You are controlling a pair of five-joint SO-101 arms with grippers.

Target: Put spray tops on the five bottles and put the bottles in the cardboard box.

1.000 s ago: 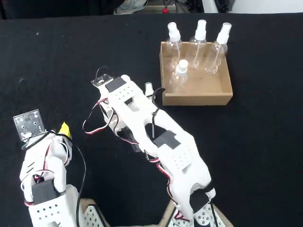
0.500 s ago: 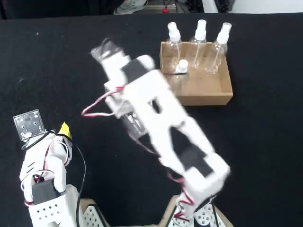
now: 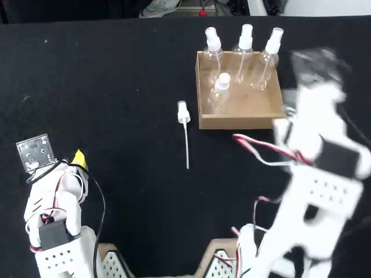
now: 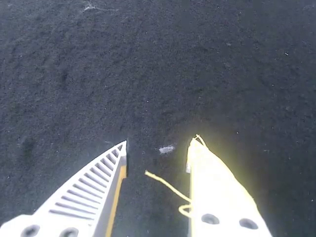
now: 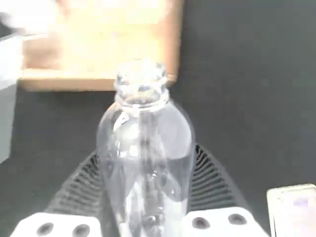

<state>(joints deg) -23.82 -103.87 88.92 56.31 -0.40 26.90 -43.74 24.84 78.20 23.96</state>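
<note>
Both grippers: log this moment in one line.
right gripper: holds topless bottle | spray top: lying beside cardboard box | left gripper: open

The right arm [image 3: 316, 174] has swung from the 9 o'clock side of the cardboard box [image 3: 240, 122] to its 3 o'clock side. The right gripper [image 5: 145, 154] has carried the uncapped bottle [image 5: 143, 128] with it. The spray top [image 3: 184, 119], previously under the arm, is now exposed at the box's 9 o'clock.

The left arm [image 3: 55, 214] sat folded at the near left, the left gripper [image 4: 158, 148] pointing down with jaws apart. The right arm [image 3: 316, 174] stood raised on the right, the right gripper [image 5: 145, 153] clamped around a bottle [image 5: 143, 108].
</note>
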